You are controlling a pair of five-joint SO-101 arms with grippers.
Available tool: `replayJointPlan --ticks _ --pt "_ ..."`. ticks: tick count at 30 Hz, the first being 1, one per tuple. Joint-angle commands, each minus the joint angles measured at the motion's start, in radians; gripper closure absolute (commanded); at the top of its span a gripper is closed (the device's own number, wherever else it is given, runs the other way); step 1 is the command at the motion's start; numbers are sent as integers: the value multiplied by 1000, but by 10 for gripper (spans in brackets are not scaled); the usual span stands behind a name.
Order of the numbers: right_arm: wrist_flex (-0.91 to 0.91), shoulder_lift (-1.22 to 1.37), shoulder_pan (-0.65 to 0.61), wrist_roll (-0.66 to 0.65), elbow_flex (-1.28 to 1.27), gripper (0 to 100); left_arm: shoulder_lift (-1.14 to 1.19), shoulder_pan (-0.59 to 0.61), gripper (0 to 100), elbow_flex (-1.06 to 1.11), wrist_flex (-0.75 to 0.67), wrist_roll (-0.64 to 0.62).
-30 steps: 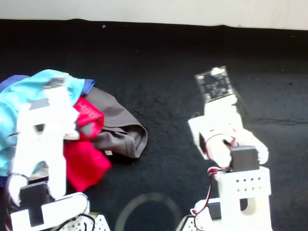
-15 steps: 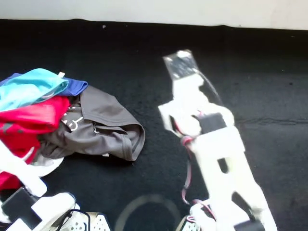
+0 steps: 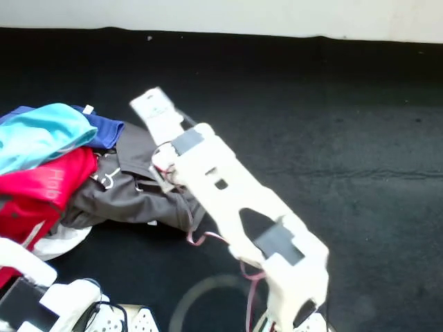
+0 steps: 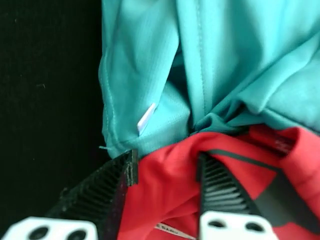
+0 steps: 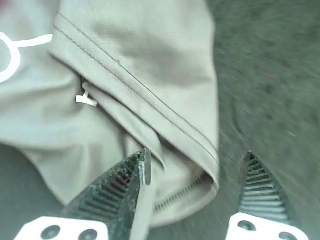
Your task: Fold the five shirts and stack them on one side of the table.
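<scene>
A heap of shirts lies at the table's left. The teal shirt (image 3: 41, 131) is on top, over a blue shirt (image 3: 105, 131) and a red shirt (image 3: 45, 183), with a white shirt (image 3: 64, 238) under the front. A grey shirt (image 3: 135, 194) spreads out to the right of the heap. My right arm (image 3: 228, 204) slants across to it. The right gripper (image 5: 195, 167) is open just above the grey shirt's (image 5: 125, 85) hemmed edge. My left gripper (image 4: 165, 175) is open and straddles the red shirt (image 4: 170, 190), with the teal shirt (image 4: 210, 65) just beyond.
The black tabletop (image 3: 346, 124) stretches bare across the middle and right. A pale wall (image 3: 242, 14) runs along the far edge. The left arm's base (image 3: 48, 304) stands at the near left corner, and the right arm's base is at the near edge.
My right arm has swung from the table's centre-right over to the grey shirt. The left arm has drawn back toward the near left corner, which uncovers the heap.
</scene>
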State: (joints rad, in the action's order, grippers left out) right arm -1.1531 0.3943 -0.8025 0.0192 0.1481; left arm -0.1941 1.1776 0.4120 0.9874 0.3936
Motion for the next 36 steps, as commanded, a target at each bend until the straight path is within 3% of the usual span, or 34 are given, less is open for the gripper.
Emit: replayJointPlan --ticks 1,9,11,14,16,18,27,30,36 --pt "-5 117 -15 5 159 721 -35 30 764 -1 43 5" --pt "-27 394 -2 3 375 723 -36 70 777 -85 201 5" --pt "-70 429 2 3 421 789 -36 65 777 -136 264 5" --pt "-143 461 21 3 490 998 -35 56 777 -199 331 5" --pt "-191 469 42 3 532 966 -35 33 777 -216 353 5" --pt "-225 470 77 3 579 995 -35 8 777 -222 374 5" --pt "-476 469 354 0 1021 993 -35 -162 780 -223 433 3" --pt "-550 469 447 -78 1181 993 -35 -246 780 -223 433 2" --pt "-610 467 648 -157 1408 993 -33 -452 777 -237 425 -140"
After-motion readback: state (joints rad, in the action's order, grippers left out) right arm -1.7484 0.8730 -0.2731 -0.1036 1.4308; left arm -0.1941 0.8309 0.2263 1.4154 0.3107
